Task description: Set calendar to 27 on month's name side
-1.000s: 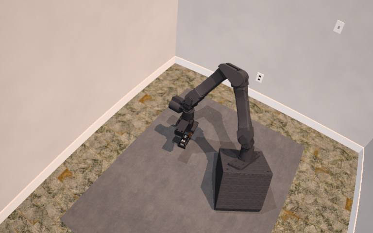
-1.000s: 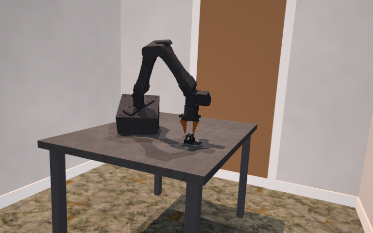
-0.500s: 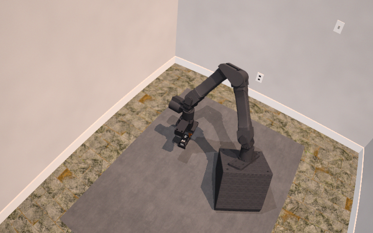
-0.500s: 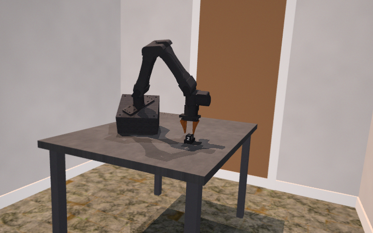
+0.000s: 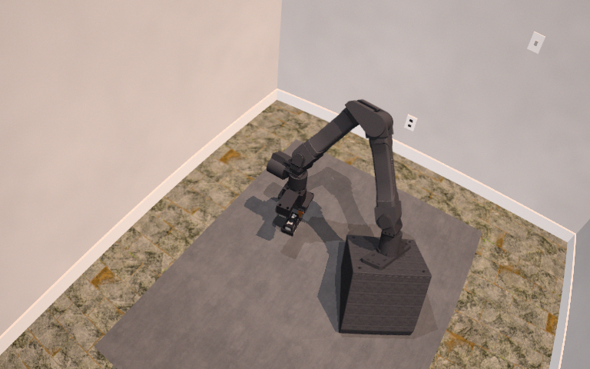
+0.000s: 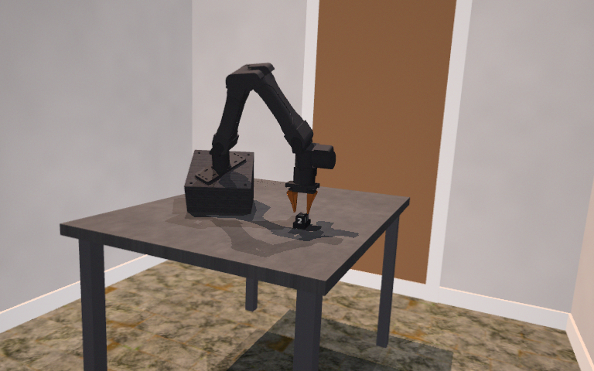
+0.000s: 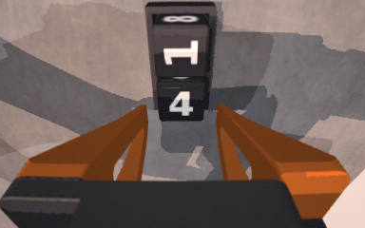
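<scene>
And there's the black arm (image 5: 382, 169) (image 6: 274, 100), bent high over the table (image 5: 225, 274) (image 6: 189, 239), its gripper (image 5: 302, 214) (image 6: 302, 211) (image 7: 182, 113) pointing down, orange fingers (image 6: 311, 200) partly spread with nothing between them! Right below sits the small black calendar tray (image 5: 286, 232) (image 6: 295, 226) (image 7: 149, 57), out on the table, to the right of the dark pedestal (image 5: 382, 304) (image 6: 217, 199) as seen from the exterior side. From the wrist, two black cubes show: one (image 7: 181, 51) with a sideways 1 on top, the other (image 7: 181, 101), nearer the fingers, wearing a 4. And a white 2 faces the exterior view!
</scene>
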